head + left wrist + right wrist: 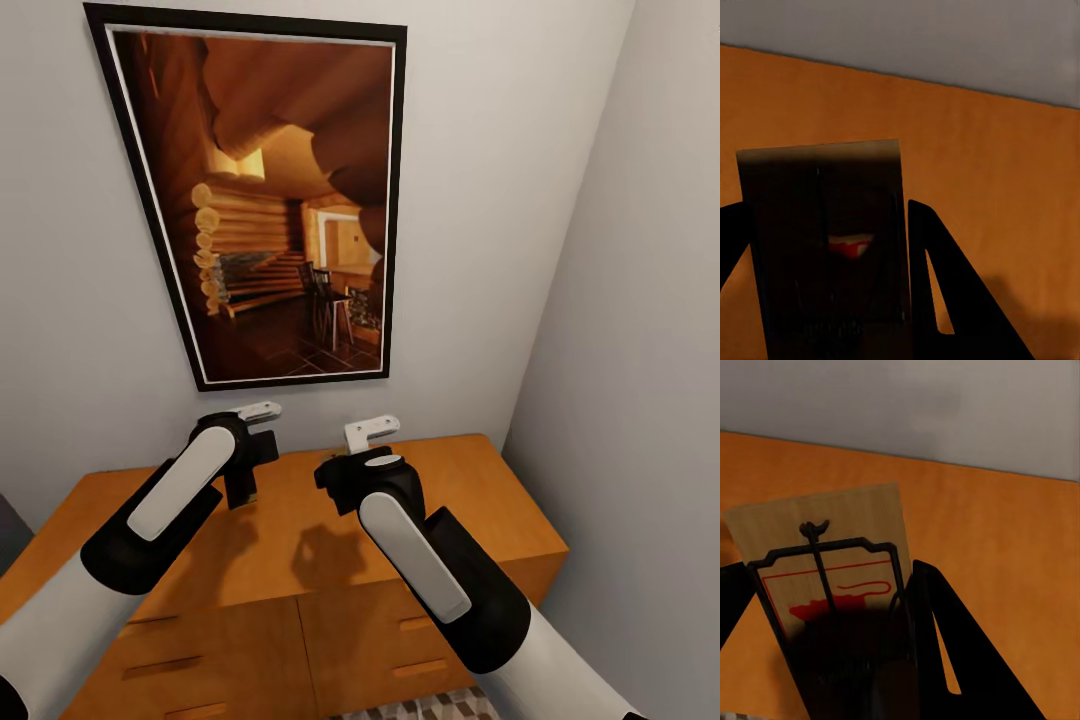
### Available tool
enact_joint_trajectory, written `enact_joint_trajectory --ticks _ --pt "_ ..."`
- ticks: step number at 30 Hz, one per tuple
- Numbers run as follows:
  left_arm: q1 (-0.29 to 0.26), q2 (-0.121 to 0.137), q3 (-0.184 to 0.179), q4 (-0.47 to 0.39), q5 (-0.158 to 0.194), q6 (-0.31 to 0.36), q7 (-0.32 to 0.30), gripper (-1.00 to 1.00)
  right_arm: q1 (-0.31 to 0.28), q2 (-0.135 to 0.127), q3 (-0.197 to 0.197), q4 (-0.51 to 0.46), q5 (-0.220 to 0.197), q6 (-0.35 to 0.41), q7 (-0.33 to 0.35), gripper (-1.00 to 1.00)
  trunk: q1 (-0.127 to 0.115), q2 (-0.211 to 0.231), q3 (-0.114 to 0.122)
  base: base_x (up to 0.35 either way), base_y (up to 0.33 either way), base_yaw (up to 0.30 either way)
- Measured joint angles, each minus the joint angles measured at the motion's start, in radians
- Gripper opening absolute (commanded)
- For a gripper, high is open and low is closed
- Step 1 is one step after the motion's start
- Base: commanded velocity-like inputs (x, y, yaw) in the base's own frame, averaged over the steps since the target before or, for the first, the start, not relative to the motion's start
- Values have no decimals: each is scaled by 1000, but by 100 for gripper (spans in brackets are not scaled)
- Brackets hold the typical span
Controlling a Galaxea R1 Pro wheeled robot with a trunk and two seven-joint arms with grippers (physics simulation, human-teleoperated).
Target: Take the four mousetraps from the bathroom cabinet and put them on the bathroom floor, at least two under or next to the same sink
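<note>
**Two mousetraps in hand above the cabinet top**

Your left gripper [825, 285] is clamped on a dark mousetrap [825, 240]; your right gripper [832, 652] pinches a paler mousetrap [825, 562] — both held over the cabinet [480, 500], toward its back edge. Judged light, stiff, thin boards with fragile wire parts — keep your hold on the bare board edges, clear of the wire.

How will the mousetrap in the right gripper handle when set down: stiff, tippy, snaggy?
The mousetrap looks like a thin flat board, so probably rigid and light. The right gripper pinches the long side edges with one end overhanging, so it may pivot. Its raised wire frame could snag. Flat, it should not roll on landing.
</note>
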Motion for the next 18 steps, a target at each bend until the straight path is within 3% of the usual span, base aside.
enact_joint_trajectory --ticks 5,9,13,18 --pt "0 2 -1 0 0 1 0 -100 0 0 -1 0 0 0 0 -100 0 0 0 0 0 0" --pt "0 27 0 0 0 1 0 -100 1 -2 -2 0 1 0 -1 -100 0 0 0 0 0 0" --pt "0 50 -1 0 0 1 0 -100 8 -39 -7 0 3 0 -1 -100 0 0 0 0 0 0" --pt "0 60 -1 0 0 1 0 -100 13 -63 -9 0 2 0 -1 -100 0 0 0 0 0 0"
